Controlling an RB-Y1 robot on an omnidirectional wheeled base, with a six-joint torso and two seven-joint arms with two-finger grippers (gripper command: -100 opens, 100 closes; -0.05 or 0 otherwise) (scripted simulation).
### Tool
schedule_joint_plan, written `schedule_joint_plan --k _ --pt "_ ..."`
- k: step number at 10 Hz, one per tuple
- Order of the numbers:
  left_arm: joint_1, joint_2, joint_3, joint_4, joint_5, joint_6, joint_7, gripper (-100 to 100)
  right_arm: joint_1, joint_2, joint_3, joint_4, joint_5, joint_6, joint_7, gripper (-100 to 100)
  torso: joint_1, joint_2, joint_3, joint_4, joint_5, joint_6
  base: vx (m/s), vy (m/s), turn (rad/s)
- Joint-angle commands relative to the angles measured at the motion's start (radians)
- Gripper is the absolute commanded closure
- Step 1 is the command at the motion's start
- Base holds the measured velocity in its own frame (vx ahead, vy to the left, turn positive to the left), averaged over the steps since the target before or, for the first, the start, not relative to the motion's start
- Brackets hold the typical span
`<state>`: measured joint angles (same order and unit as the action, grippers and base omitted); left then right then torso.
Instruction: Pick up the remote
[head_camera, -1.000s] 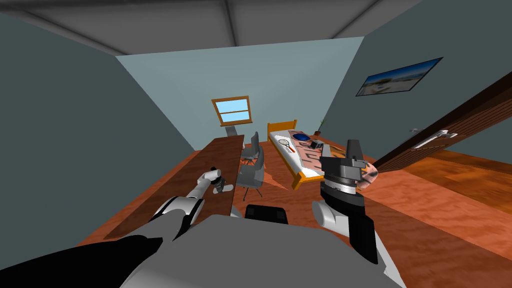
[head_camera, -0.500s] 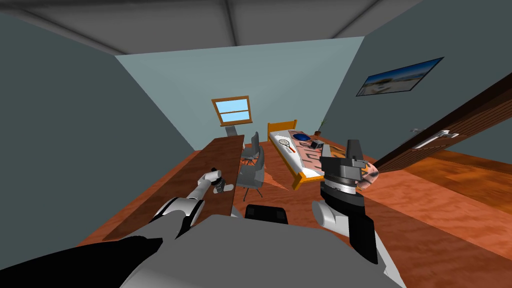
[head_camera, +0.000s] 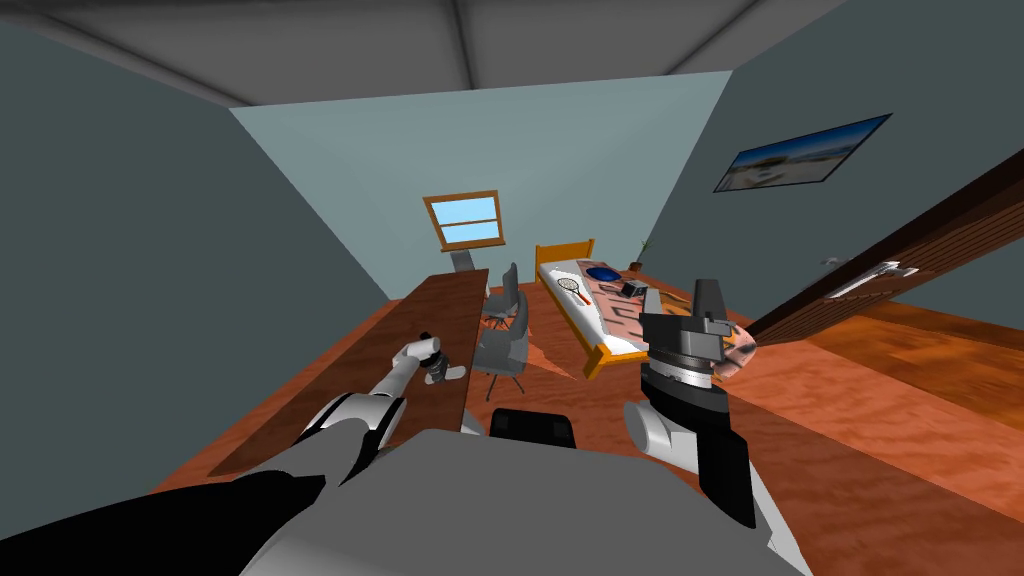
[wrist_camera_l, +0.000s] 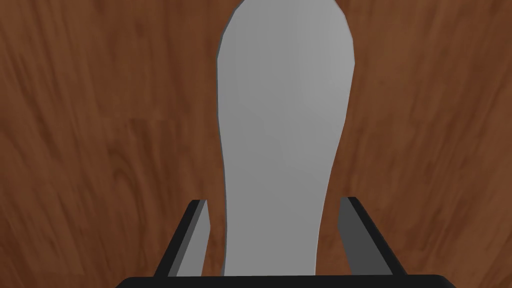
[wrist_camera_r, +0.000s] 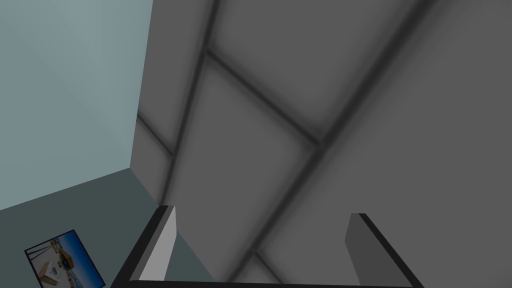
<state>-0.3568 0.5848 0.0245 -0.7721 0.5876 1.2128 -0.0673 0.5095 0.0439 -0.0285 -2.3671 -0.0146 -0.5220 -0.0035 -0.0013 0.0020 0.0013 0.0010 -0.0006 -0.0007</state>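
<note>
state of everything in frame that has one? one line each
remote, lying flat on the table, not gripped
left hand, open, one finger on either side of the remote, a gap on each side
right hand, open, empty, held up on my right side

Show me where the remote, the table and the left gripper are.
remote (wrist_camera_l: 285, 125), left wrist view, middle of its grey body.
table (wrist_camera_l: 100, 130), left wrist view, bare wood beside the remote.
left gripper (wrist_camera_l: 275, 201), left wrist view, midway between its fingers.
</note>
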Motion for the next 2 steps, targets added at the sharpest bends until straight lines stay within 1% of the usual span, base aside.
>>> schedule_joint_plan --k 1,2 --pt "0.000 0.000 0.000 0.000 0.000 0.000 0.000 100 0.000 0.000 0.000 0.000 0.000 0.000 0.000 0 0.000 0.000 0.000 0.000 0.000 0.000 -0.015 -0.015 0.006" --pt "0.000 0.001 0.000 -0.002 0.000 0.004 0.001 0 0.000 0.000 0.000 0.000 0.000 0.000 0.000 0 0.001 -0.001 0.000 0.000 0.000 0.000 0.000 0.000 0.000"
